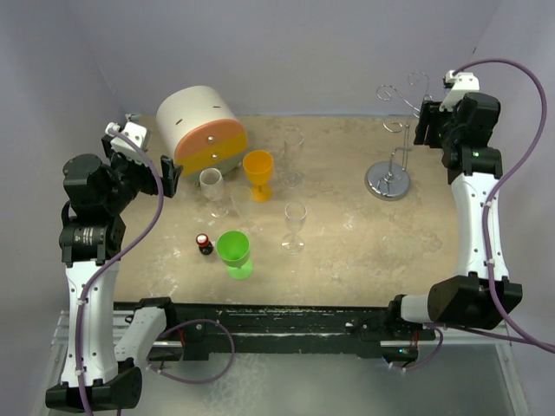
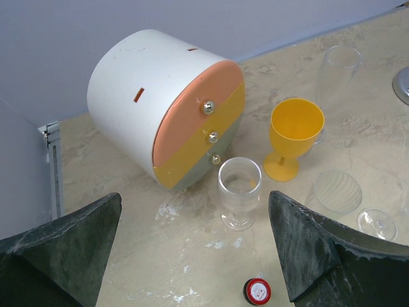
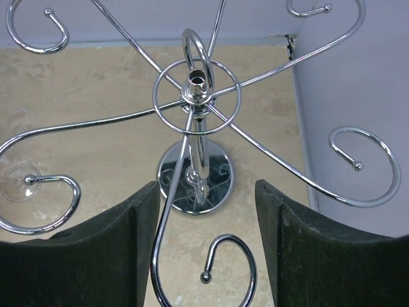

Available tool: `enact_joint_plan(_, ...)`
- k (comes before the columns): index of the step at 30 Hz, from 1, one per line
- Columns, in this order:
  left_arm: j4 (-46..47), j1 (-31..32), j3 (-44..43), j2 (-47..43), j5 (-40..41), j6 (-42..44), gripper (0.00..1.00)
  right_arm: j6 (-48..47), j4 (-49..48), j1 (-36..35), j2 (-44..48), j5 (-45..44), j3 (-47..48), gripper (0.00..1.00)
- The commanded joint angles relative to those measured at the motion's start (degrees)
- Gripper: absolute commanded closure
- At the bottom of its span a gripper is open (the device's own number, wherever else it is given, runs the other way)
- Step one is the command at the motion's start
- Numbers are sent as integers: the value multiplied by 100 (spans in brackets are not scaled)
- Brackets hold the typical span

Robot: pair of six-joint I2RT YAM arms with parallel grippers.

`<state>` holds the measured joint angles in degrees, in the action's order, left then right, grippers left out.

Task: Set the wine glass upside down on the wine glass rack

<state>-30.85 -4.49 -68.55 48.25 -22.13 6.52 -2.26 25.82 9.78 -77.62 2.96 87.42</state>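
The wine glass rack (image 1: 401, 147) stands at the back right on its round chrome base (image 1: 388, 182). My right gripper (image 1: 427, 121) is open and empty, level with the rack's top, just to its right. In the right wrist view I look down on the pole (image 3: 195, 83) and looped arms, and one curl (image 3: 233, 265) lies between my fingers. A clear wine glass (image 1: 295, 224) stands upright mid-table; it also shows in the left wrist view (image 2: 337, 190). My left gripper (image 1: 143, 160) is open and empty at the far left, well short of the glasses (image 2: 195, 249).
A round white drawer cabinet (image 1: 201, 130) sits at the back left. A short clear glass (image 1: 212, 184), an orange goblet (image 1: 258, 173), a tall clear glass (image 1: 295, 156), a green goblet (image 1: 234, 253) and a small red-capped bottle (image 1: 204, 243) stand around the wine glass.
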Motion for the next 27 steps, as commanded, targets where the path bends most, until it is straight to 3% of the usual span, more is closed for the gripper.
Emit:
enact_joint_plan(1,312,-52,18,-65,-116,-55,1,-83,-16,15,87,-21,235,37)
enact_joint_plan(10,307,-56,26,-71,-107,-46,1,-79,81,15,18,154,267,52)
enact_joint_plan(22,343,-52,64,-47,-151,-51,1,-155,842,8,-91,961,981,92)
enact_joint_plan(27,339,-56,70,-51,-181,-48,1,-225,953,6,-229,939,1141,95)
